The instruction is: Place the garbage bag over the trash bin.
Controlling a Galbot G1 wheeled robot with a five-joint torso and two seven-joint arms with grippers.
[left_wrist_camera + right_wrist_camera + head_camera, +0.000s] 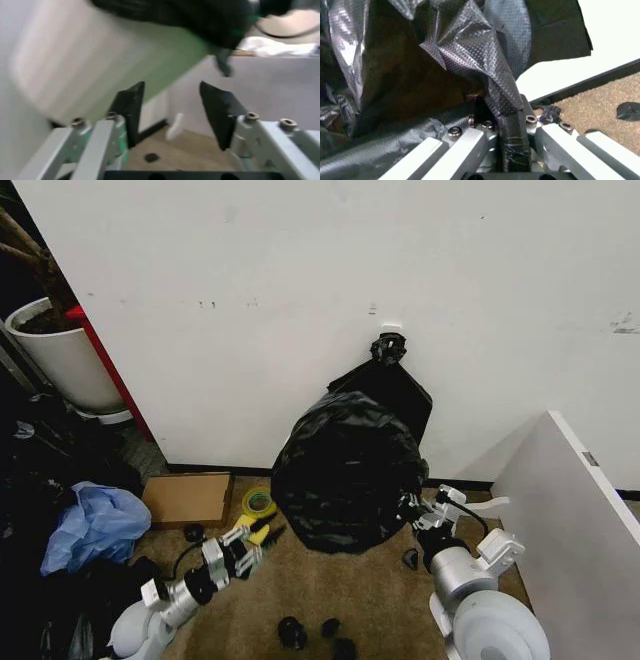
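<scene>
The garbage bag [345,470], glossy, wrinkled black, drapes the trash bin [100,60] at frame centre against the wall. The right gripper [418,513] pinches its lower right edge, jaws closed on plastic. The left gripper [252,542] hangs open at lower left above the floor [330,590].

No readable text, label, brand, number or sign anywhere: none on the garbage bag [345,470], none on the cardboard piece [187,498], none on the wall [300,280].

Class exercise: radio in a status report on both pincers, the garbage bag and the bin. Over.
Right pincer shut on garbage bag, at its right edge. Left pincer open, empty, low beside bag. Bag drapes the trash bin. Tape roll nearby.
</scene>
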